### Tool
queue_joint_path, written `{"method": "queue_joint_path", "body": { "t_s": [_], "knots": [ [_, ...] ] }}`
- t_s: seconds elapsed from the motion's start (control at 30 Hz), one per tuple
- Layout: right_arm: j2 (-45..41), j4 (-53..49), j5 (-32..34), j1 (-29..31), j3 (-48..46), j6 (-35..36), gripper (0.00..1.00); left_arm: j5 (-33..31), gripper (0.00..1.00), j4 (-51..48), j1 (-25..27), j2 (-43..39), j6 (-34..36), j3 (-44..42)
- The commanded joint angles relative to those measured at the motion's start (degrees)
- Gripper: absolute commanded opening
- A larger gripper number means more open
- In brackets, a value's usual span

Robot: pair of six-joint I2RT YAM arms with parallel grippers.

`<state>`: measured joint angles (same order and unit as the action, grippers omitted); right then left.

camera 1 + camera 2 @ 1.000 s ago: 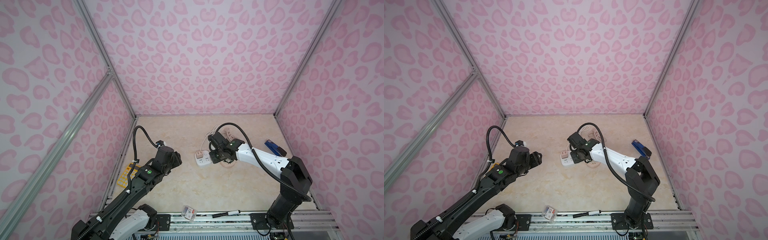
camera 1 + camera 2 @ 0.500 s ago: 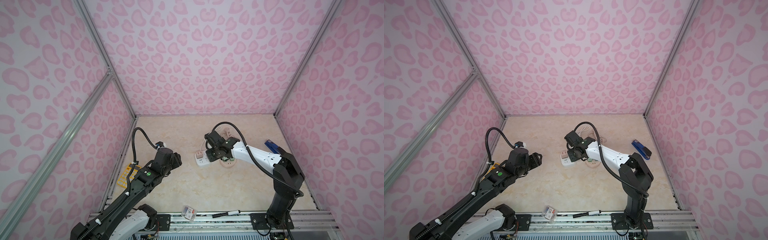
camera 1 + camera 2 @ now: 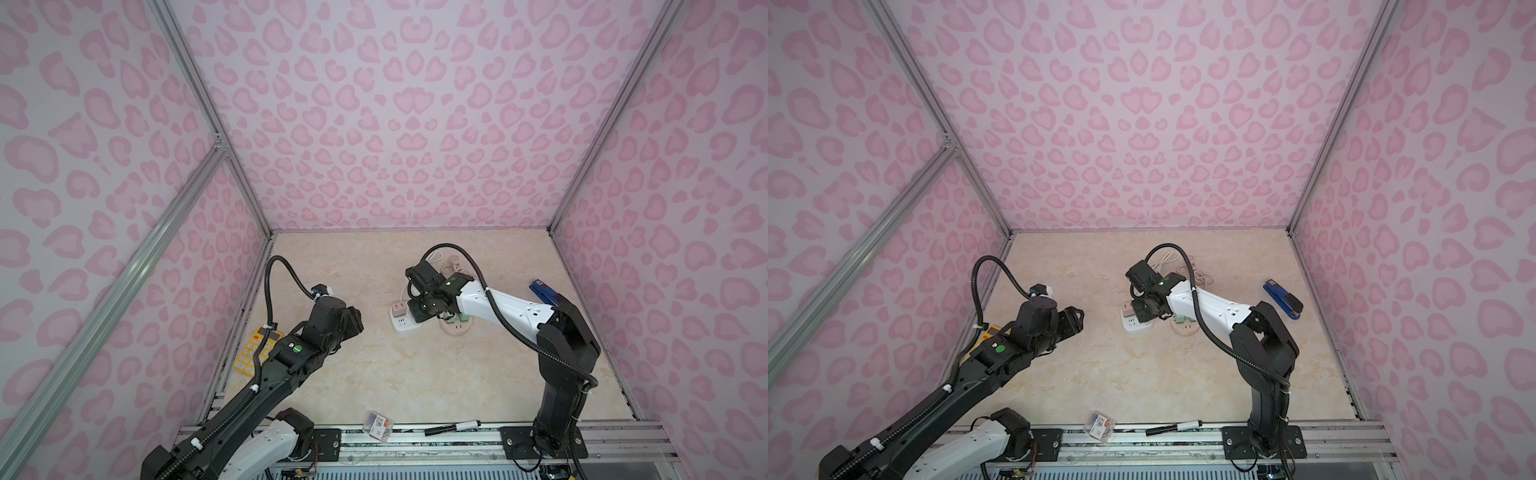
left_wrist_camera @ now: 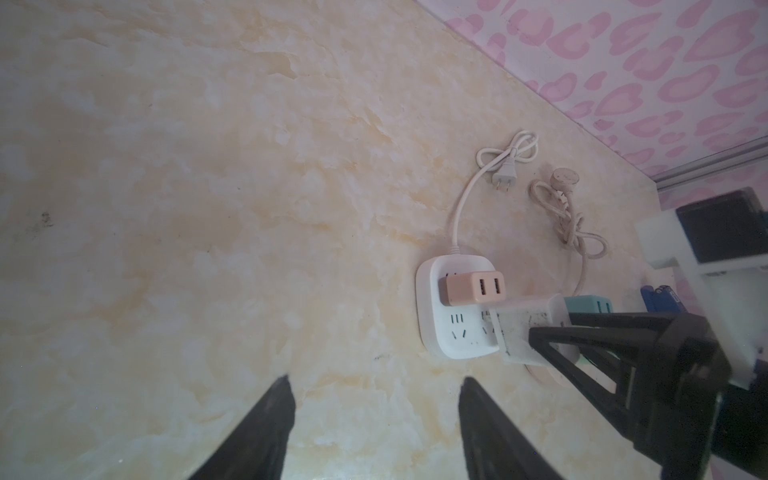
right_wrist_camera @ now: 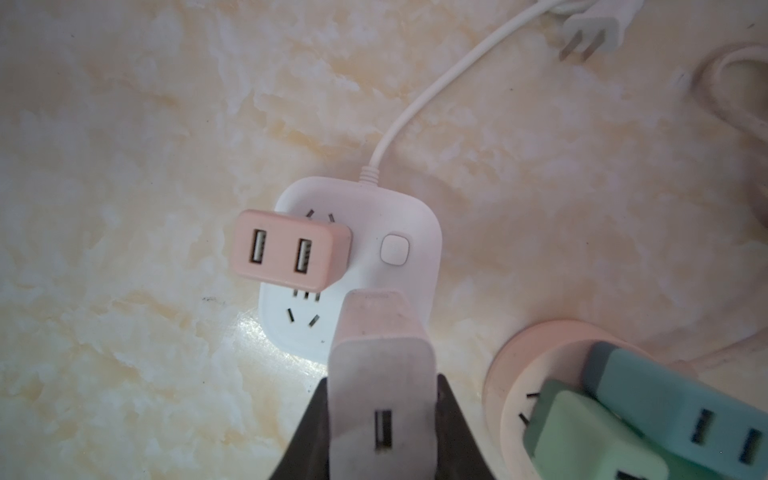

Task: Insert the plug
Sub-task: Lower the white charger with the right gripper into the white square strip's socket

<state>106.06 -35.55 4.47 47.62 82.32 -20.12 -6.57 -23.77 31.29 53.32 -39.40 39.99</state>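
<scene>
- white plug [image 5: 374, 320]: clamped between the right gripper [image 5: 382, 395] fingers, usb port facing the wrist camera, nose down over the white power strip [image 5: 374, 216], at the free socket next to the pink adapter [image 5: 286, 253].
- can't tell if the prongs are in, the plug body hides them.
- left gripper [image 4: 376, 380]: jaws apart, holding nothing, over bare table [image 4: 208, 208], apart from the strip.
- round pink socket [image 5: 511, 374] just beside the strip carries a green adapter [image 5: 582, 436] and a teal adapter [image 5: 665, 399].
</scene>
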Motion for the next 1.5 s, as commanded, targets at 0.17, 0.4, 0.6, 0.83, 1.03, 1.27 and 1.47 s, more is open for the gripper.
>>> {"method": "queue_joint_path", "body": {
  "t_s": [0.17, 0.4, 0.6, 0.83, 1.03, 1.27, 1.47],
  "knots": [
    [0.74, -1.03, 1.15, 0.02, 0.21, -0.26, 0.00, -0.82, 0.66, 1.93, 0.00, 0.51, 0.37, -0.15],
    [0.56, -1.65, 2.15, 0.02, 0.20, 0.01, 0.00, -0.80, 0.66, 2.02, 0.00, 0.80, 0.35, -0.17],
    [0.18, -1.41, 2.76, 0.02, -0.73, 0.09, 0.00, -0.47, 0.66, 2.45, 0.00, 1.30, 0.24, -0.18],
    [0.36, -2.04, 2.41, 0.10, -0.20, 0.53, 0.00, 0.01, 0.66, 3.20, 0.00, 2.05, -0.12, -0.52],
    [-0.27, -3.15, 3.21, 0.45, -0.11, 0.89, 0.00, 0.03, 0.66, 3.32, 0.00, 2.05, -0.13, -0.57],
    [0.54, -3.58, 3.24, 0.64, -0.25, 0.88, 0.00, 0.78, 0.66, 4.24, 0.00, 2.70, -0.42, -0.82],
    [1.59, -3.14, 2.76, 0.90, -0.27, 0.84, 0.00, 0.59, 0.66, 4.18, 0.00, 2.41, -0.59, -1.33]
  ]
}}
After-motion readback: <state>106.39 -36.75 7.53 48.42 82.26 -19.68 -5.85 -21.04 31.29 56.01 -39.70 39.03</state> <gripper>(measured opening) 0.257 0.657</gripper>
